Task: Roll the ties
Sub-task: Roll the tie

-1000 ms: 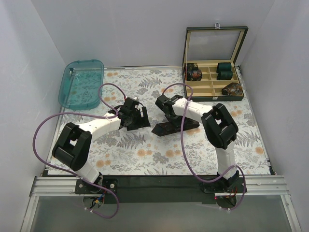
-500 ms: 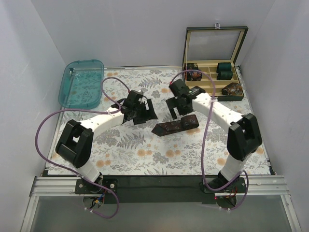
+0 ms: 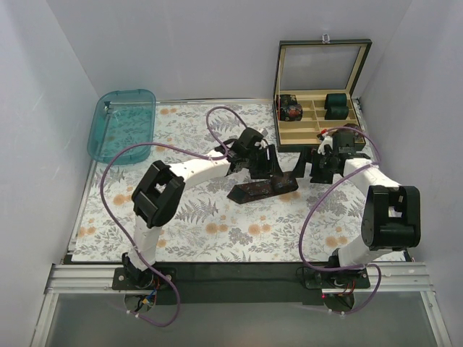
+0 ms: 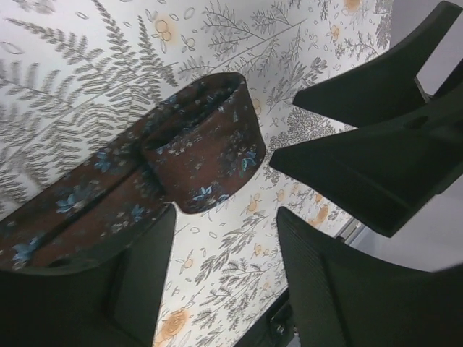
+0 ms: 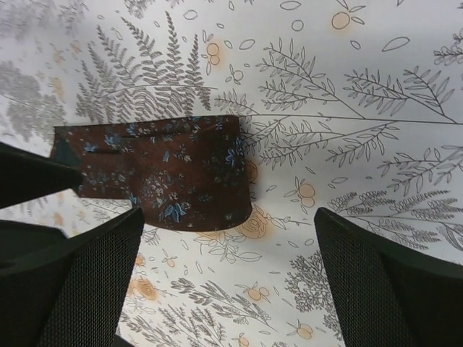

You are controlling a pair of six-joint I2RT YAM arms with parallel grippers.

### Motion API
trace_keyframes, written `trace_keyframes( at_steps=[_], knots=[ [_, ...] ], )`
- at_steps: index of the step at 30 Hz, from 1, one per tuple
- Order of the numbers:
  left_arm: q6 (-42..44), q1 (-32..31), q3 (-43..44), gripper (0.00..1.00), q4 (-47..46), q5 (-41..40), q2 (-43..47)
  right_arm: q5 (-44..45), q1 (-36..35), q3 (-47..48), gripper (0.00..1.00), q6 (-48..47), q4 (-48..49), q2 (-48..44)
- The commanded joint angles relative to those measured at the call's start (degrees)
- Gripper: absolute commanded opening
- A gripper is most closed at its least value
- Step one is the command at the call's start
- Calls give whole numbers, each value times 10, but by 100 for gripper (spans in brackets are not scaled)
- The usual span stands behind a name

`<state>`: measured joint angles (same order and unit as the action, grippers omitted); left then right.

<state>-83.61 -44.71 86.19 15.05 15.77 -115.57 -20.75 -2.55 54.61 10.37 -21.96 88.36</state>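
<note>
The dark brown tie (image 3: 262, 189) lies flat on the floral cloth, pointed end to the left. Its right end is turned over into a loose loop, seen in the left wrist view (image 4: 206, 148) and in the right wrist view (image 5: 163, 170). My left gripper (image 3: 268, 170) is open and empty, just behind the tie's middle; its fingers (image 4: 347, 289) straddle bare cloth beside the loop. My right gripper (image 3: 309, 168) is open and empty, just right of the looped end, and it touches nothing (image 5: 228, 275).
An open compartment box (image 3: 318, 130) stands at the back right, holding a dark patterned roll (image 3: 291, 110) and teal-green bundles (image 3: 336, 105). A teal plastic tray (image 3: 121, 124) sits at the back left. The two grippers are close together over the tie's right end.
My left gripper has swung right, from left of the tie to just behind it. My right gripper has moved right, off the tie to beyond its looped end. The tie has stayed put.
</note>
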Motion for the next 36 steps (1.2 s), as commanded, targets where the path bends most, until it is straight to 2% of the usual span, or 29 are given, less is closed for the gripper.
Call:
trace_keyframes(
  at_steps=[1, 5, 9, 23, 29, 36],
  knots=[
    [-1, -6, 50, 51, -5, 24, -18, -137, 32, -20, 88, 27, 106, 7],
    [2, -8, 57, 33, -13, 29, -40, -170, 58, -45, 87, 44, 154, 21],
    [3, -8, 49, 23, -26, 34, -51, -183, 63, -46, 87, 44, 169, 41],
    [-6, -8, 19, 21, -53, 31, -91, -278, 64, -71, 84, 29, 231, 134],
    [-6, -4, 13, 21, -56, 29, -106, -294, 64, -90, 83, 13, 233, 160],
    [-7, 0, 0, 21, -59, 28, -99, -293, 58, -119, 76, 11, 233, 160]
  ],
)
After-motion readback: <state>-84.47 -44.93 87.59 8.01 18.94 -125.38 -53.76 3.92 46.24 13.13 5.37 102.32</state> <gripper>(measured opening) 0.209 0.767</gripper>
